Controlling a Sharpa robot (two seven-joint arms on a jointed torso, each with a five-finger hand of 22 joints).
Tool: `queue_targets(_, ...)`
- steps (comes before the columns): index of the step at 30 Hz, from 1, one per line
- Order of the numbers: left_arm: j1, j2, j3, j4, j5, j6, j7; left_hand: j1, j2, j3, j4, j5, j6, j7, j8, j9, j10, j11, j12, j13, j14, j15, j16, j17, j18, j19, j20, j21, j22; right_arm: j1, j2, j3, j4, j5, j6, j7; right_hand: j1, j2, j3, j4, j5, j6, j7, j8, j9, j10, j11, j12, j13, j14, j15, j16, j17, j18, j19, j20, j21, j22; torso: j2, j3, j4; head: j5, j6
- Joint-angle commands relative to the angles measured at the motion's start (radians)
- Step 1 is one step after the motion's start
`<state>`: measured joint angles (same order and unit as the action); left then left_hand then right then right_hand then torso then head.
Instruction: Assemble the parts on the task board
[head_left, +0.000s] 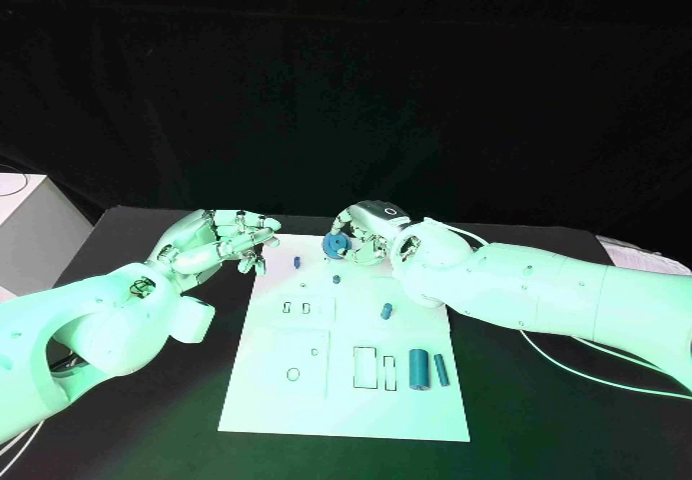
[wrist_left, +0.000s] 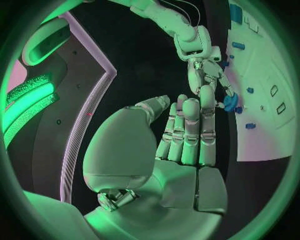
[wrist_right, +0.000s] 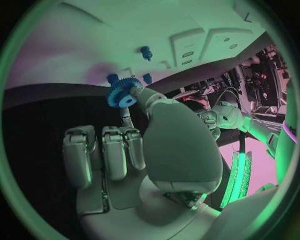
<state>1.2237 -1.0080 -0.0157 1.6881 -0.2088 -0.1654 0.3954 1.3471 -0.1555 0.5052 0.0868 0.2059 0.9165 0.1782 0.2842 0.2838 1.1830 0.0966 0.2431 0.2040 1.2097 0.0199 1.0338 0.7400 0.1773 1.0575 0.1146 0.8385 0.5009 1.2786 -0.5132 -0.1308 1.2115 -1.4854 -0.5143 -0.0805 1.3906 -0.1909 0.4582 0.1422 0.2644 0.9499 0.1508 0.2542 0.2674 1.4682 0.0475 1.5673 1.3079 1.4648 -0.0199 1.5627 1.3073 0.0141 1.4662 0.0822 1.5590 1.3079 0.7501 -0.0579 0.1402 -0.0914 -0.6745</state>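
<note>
One small blue gear (head_left: 335, 246), pinched in the right hand (head_left: 378, 232) over the far edge of the white task board (head_left: 346, 400), looks light, hard and best held by its toothed rim, while the left hand (head_left: 216, 240) waits with loose, empty fingers (head_left: 257, 238).

The table (head_left: 548, 420) is covered in a matt black surface that looks like cloth, and the backdrop (head_left: 433, 100) behind it looks the same. The board (head_left: 346, 400) is smooth, flat and matt white. The gear (wrist_right: 122, 92) looks like blue plastic with fine ridged teeth. The right hand (head_left: 368, 232) holding it and the left hand (head_left: 224, 240) look like satin silvery metal; the arm shells (head_left: 548, 290) are glossy white plastic.
</note>
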Motion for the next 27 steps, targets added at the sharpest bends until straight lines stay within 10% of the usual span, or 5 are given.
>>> queue_targets(1, 0.001, 0.005, 0.001, 0.0, -0.004, 0.018, 0.003, -0.004, 0.002, 0.004, -0.003, -0.004, -0.007, 0.001, 0.003, 0.001, -0.004, 0.0, 0.003, 0.001, -0.004, 0.003, 0.006, 0.001, 0.005, -0.006, 0.002, 0.005, 0.001, -0.008, 0.022, -0.001, -0.015, -0.051, -0.008, -0.028, -0.011, -0.003, 0.005, 0.0, -0.005, 0.048, -0.029, 0.051, 0.054, 0.103, -0.005, 0.003, 0.263, 0.104, -0.007, 0.005, 0.255, -0.011, 0.099, -0.004, 0.004, 0.253, 0.002, -0.0006, 0.001, 0.001, 0.0)
queue_targets(27, 0.001, 0.007, 0.001, -0.001, -0.008, 0.018, 0.001, -0.004, 0.003, 0.006, -0.006, -0.004, -0.008, 0.001, 0.003, 0.004, -0.008, 0.0, 0.007, 0.005, -0.006, 0.003, 0.009, 0.002, 0.005, -0.011, 0.002, 0.011, 0.006, -0.027, 0.058, -0.001, -0.031, -0.074, 0.067, -0.042, -0.026, -0.013, 0.014, -0.004, -0.011, 0.037, -0.025, 0.046, 0.053, 0.103, -0.002, 0.003, 0.263, 0.104, -0.005, 0.005, 0.254, -0.011, 0.099, -0.003, 0.004, 0.253, 0.001, 0.0026, -0.0023, 0.008, -0.01)
